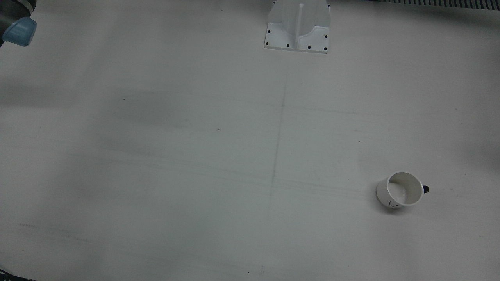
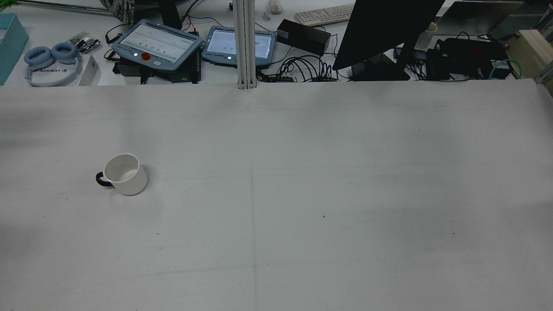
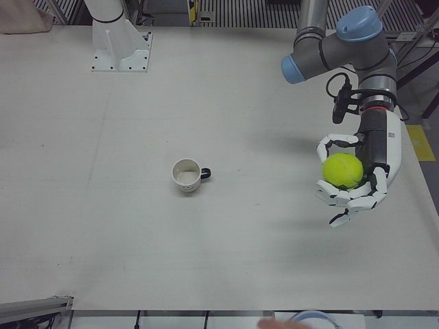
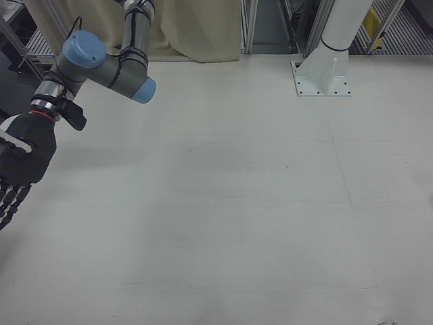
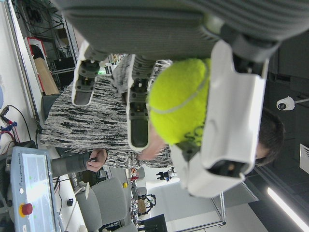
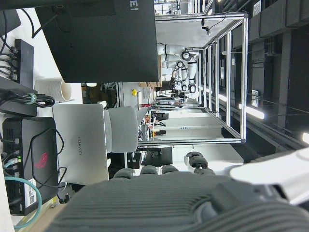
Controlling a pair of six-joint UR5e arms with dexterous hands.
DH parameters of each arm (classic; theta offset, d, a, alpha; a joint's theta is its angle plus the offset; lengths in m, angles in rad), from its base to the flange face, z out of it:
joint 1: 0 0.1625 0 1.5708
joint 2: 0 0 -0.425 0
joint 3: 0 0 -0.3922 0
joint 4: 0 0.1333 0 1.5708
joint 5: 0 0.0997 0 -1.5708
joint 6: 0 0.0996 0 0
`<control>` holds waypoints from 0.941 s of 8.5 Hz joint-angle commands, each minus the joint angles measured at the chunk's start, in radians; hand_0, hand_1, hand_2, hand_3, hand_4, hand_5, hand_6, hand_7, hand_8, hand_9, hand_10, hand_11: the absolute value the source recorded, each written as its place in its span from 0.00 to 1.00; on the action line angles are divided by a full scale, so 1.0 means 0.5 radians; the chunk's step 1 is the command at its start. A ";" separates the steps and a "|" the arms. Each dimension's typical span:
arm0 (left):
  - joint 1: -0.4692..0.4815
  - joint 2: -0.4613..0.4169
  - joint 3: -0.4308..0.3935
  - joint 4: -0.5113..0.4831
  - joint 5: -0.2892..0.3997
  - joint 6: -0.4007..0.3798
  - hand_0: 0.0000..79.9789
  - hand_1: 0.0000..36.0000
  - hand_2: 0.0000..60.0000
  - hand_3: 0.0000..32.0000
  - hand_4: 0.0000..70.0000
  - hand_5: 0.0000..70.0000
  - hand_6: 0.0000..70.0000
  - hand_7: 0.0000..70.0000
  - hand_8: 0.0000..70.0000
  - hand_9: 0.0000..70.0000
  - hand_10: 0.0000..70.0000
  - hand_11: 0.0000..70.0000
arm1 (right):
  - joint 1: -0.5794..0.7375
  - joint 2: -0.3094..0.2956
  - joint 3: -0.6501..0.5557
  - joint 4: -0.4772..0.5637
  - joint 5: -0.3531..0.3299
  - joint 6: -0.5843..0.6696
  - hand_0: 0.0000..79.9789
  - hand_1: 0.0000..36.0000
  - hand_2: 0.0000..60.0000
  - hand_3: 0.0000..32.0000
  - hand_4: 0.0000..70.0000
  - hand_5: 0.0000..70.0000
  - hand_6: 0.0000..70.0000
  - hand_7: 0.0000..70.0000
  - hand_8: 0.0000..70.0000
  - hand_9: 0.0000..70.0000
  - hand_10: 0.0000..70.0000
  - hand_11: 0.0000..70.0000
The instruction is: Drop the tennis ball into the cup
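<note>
A white cup (image 3: 186, 175) with a black handle stands upright and empty on the table; it also shows in the front view (image 1: 400, 190) and on the left in the rear view (image 2: 125, 174). My left hand (image 3: 353, 178) is shut on a yellow-green tennis ball (image 3: 342, 170), palm sideways, held above the table well to the right of the cup in the left-front view. The left hand view shows the ball (image 5: 181, 101) cradled between fingers (image 5: 137, 116) and palm. My right hand (image 4: 17, 169), dark-backed, hangs at the far left of the right-front view with fingers spread, holding nothing.
A white arm pedestal (image 1: 299, 25) is bolted at the table's back edge, also in the left-front view (image 3: 120, 41) and the right-front view (image 4: 325, 61). Beyond the far edge in the rear view are control tablets (image 2: 157, 43), a monitor (image 2: 384, 30) and cables.
</note>
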 commanded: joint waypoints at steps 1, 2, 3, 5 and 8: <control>0.003 0.000 0.000 -0.001 0.000 0.000 1.00 1.00 1.00 1.00 0.04 0.47 1.00 0.88 0.67 0.56 0.18 0.31 | 0.000 0.000 0.000 0.002 0.000 0.000 0.00 0.00 0.00 0.00 0.00 0.00 0.00 0.00 0.00 0.00 0.00 0.00; 0.003 0.000 -0.024 -0.001 0.000 0.000 1.00 1.00 1.00 1.00 0.04 0.48 1.00 0.87 0.67 0.56 0.18 0.31 | 0.000 0.000 0.000 -0.001 0.000 0.000 0.00 0.00 0.00 0.00 0.00 0.00 0.00 0.00 0.00 0.00 0.00 0.00; 0.039 0.003 -0.125 -0.001 0.000 0.003 1.00 1.00 1.00 1.00 0.04 0.48 1.00 0.86 0.67 0.56 0.18 0.31 | 0.000 0.000 0.000 0.002 0.000 0.000 0.00 0.00 0.00 0.00 0.00 0.00 0.00 0.00 0.00 0.00 0.00 0.00; 0.250 0.018 -0.309 -0.001 0.049 0.012 1.00 1.00 1.00 1.00 0.06 0.46 1.00 0.90 0.67 0.57 0.19 0.33 | 0.000 0.000 0.000 0.002 0.000 0.000 0.00 0.00 0.00 0.00 0.00 0.00 0.00 0.00 0.00 0.00 0.00 0.00; 0.665 0.015 -0.368 0.024 0.086 0.183 1.00 1.00 1.00 1.00 0.05 0.49 1.00 0.88 0.68 0.57 0.18 0.32 | 0.000 0.000 0.000 0.002 0.000 0.000 0.00 0.00 0.00 0.00 0.00 0.00 0.00 0.00 0.00 0.00 0.00 0.00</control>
